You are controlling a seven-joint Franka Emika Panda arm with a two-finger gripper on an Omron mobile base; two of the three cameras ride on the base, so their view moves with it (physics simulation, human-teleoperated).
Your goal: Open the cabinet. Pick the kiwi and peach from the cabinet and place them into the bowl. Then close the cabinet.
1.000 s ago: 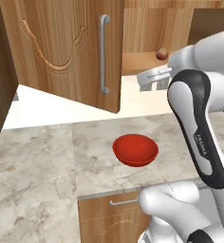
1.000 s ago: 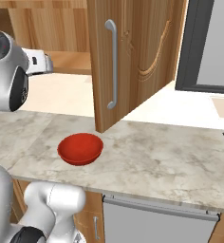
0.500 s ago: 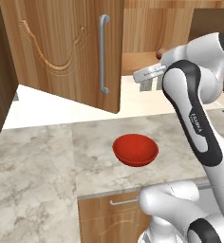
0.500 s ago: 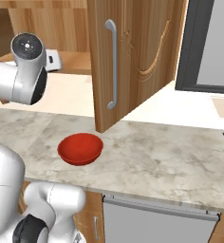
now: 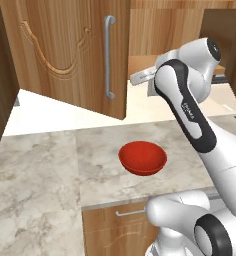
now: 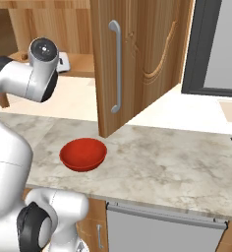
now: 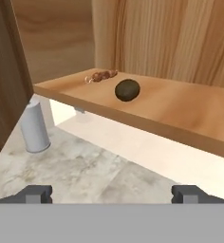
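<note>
Reaching toward the open cabinet [image 5: 75,55] with fingers [image 7: 38,192] spread wide and empty, the gripper [image 7: 111,193] could nudge the kiwi [image 7: 127,89] on the shelf [image 7: 180,109] and roll it off before closing, far from the bowl [image 5: 142,157].

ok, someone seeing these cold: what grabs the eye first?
The glossy red bowl sitting alone on the marble counter, just below the swung-open cabinet door with its long silver handle. Then the white arm reaching up toward the cabinet shelf. In the hand view, a dark oval kiwi lies on that shelf, ahead of the open claw.
</note>
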